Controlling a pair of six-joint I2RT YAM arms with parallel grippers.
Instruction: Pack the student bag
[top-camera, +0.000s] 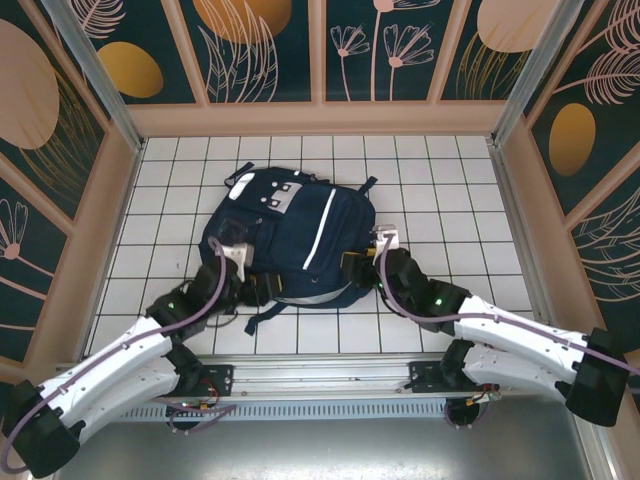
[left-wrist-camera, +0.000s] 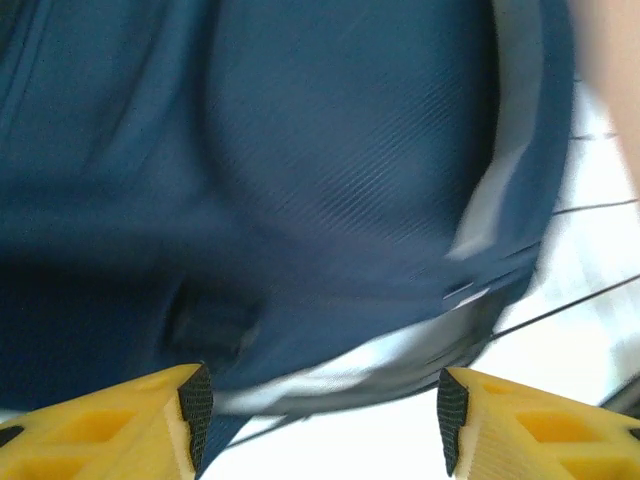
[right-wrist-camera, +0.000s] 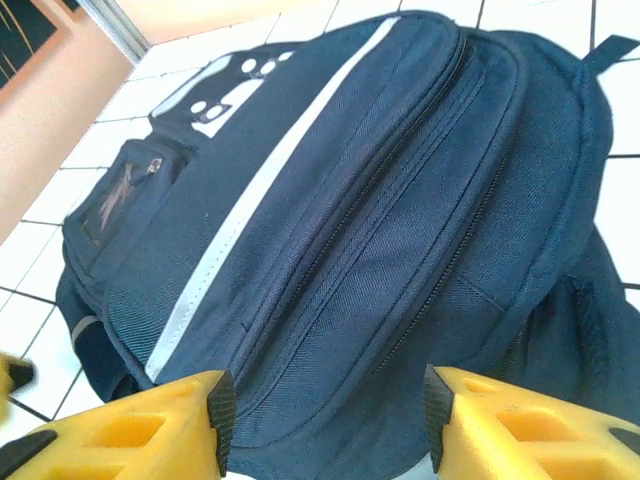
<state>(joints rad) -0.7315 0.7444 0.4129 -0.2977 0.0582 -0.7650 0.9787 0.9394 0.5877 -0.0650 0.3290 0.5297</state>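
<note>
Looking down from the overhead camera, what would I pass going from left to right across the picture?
left arm → student bag → right arm

student bag (top-camera: 300, 240) blocks centre; surrounding tiles (top-camera: 450, 190) free
</note>
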